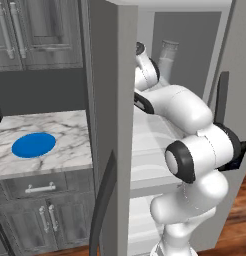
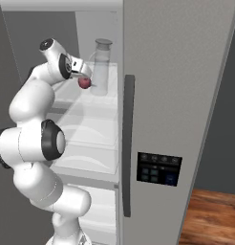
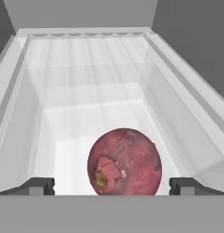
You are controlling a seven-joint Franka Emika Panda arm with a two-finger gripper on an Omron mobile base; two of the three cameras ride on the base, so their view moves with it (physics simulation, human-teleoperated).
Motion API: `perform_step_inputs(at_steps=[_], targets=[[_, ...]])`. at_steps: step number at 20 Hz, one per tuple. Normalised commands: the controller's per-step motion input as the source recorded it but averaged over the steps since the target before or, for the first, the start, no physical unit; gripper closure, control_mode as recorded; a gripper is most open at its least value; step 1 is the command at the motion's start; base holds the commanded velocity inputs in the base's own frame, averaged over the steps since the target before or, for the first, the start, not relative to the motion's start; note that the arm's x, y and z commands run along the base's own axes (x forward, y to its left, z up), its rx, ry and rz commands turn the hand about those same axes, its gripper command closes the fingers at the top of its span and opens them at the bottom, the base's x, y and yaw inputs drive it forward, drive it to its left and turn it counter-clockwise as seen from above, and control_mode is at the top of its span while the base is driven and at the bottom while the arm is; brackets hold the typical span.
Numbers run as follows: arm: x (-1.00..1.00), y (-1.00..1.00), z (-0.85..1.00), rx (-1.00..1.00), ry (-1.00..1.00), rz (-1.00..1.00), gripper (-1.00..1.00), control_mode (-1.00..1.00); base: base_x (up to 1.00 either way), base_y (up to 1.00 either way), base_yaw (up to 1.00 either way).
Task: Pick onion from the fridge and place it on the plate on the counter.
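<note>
Left base view: the white arm reaches from the lower right into the open tall grey fridge [image 1: 112, 75], its wrist by a tall clear glass jar [image 1: 166, 60] on a white shelf. Left of the fridge, the flat round bright blue plate [image 1: 33, 145] lies on the white marble tabletop [image 1: 65, 130] above grey panelled cabinets [image 1: 40, 210] with silver bar handles.

Right base view: the tool [image 2: 83, 76] is on the upper shelf, right at the small round reddish-purple onion [image 2: 84, 83], which sits on the glassy shelf [image 2: 90, 119] just beside the jar, to its left. A long dark handle [image 2: 127, 143] runs down the fridge door.

Hand view: the onion fills the lower centre, resting on the shelf between the two dark fingertips [image 3: 38, 185], which stand wide apart on either side of it without touching it.
</note>
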Motion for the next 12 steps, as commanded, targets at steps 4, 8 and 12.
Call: perform_step_inputs(at_steps=[4, 8, 12], targets=[[0.00, 0.00, -0.16, 0.00, 0.00, -0.13, -1.00, -1.00, 0.00, 0.00, 0.00], [0.00, 0.00, -0.04, 0.00, 0.01, -0.13, -1.00, -1.00, 0.00, 0.00, 0.00], [0.00, -0.04, -0.01, 0.00, 0.04, -0.09, -1.00, -1.00, 0.00, 0.00, 0.00]])
